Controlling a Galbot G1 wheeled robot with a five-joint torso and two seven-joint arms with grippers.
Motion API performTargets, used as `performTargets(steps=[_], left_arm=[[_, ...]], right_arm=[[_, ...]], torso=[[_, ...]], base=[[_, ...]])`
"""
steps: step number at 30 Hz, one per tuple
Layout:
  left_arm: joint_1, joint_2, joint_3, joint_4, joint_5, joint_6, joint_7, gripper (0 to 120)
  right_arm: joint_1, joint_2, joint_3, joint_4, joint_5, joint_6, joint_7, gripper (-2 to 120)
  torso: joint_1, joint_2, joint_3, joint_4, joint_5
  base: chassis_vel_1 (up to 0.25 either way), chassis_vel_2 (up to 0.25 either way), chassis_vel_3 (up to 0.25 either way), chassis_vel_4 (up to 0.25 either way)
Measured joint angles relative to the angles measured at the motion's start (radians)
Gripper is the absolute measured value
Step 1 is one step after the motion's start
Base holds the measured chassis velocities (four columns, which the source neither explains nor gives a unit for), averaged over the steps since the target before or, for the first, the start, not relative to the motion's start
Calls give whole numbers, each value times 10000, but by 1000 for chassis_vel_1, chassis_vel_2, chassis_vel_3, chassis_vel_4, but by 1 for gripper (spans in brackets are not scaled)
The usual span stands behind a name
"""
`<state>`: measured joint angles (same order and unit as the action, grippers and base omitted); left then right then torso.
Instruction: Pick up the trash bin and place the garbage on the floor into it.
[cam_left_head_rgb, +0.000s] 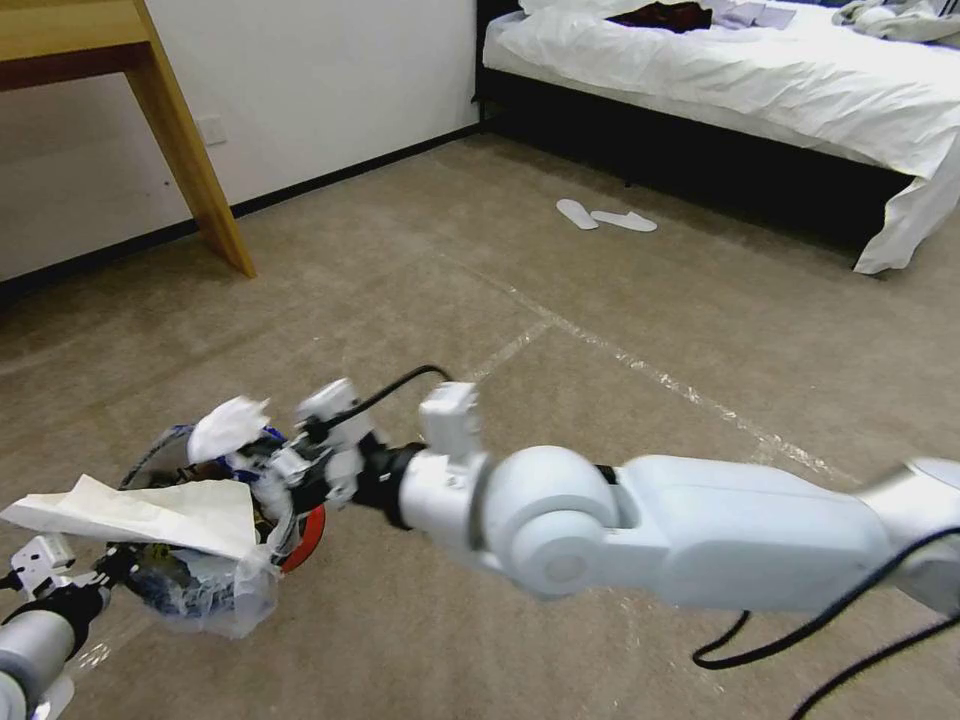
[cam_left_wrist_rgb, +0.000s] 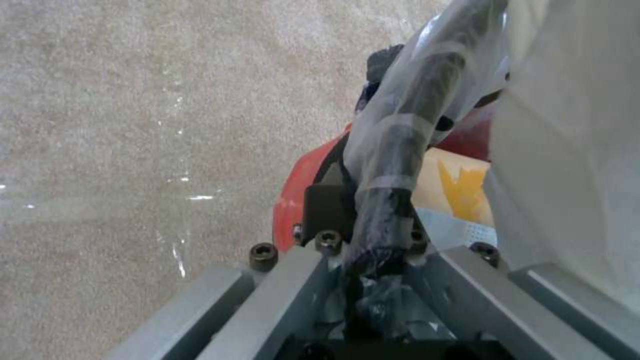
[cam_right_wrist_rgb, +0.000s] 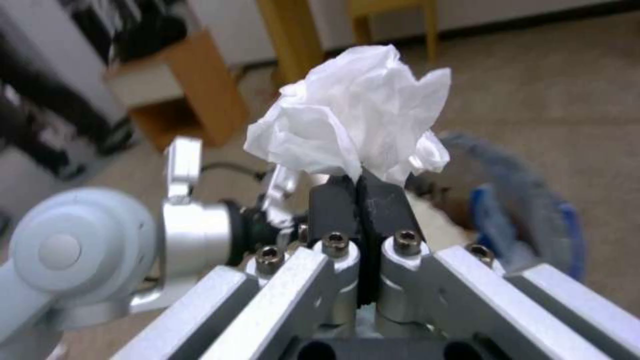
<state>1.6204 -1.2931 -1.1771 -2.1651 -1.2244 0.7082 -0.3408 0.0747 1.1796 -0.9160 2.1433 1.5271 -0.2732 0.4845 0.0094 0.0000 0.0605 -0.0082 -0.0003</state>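
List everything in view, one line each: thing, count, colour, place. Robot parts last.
trash bin: one, red, clear bag liner, held off the floor at lower left
tissue wad: one, white, pinched in the right gripper above the bin
paper sheet: one, off-white, lying across the bin's mouth
floor: beige-brown carpet with shiny tape lines
slippers: two, white, on the carpet near the bed
bed: one, white bedding on a dark frame, upper right
table leg: one, yellow wood, upper left
left gripper: shut on the bin's bag-covered rim
right gripper: shut on the tissue wad, over the bin
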Motion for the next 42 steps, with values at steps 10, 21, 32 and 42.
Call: performTargets(steps=[10, 21, 32, 42], left_arm=[[-47, -56, 3, 4, 5, 4, 0, 0], [-91, -55, -42, 22, 12, 5, 8, 0], [-175, -72, -23, 107, 23, 4, 20, 0], [-138, -25, -31, 112, 17, 4, 39, 0]], right_arm=[[900, 1621, -328, -1176, 814, -1297, 905, 0], [1157, 2582, -763, -2148, 1185, -1767, 1219, 0], [1269, 3052, -1086, -2324, 1452, -1858, 1303, 0], [1236, 3378, -1338, -2667, 1522, -2206, 1637, 0]], torso=[[0, 0, 0, 0, 0], [0, 0, 0, -1, 1], [0, 0, -1, -1, 1], [0, 0, 0, -1, 2]], base=[[0, 0, 0, 0], [0, 0, 0, 0], [0, 0, 0, 0], [0, 0, 0, 0]])
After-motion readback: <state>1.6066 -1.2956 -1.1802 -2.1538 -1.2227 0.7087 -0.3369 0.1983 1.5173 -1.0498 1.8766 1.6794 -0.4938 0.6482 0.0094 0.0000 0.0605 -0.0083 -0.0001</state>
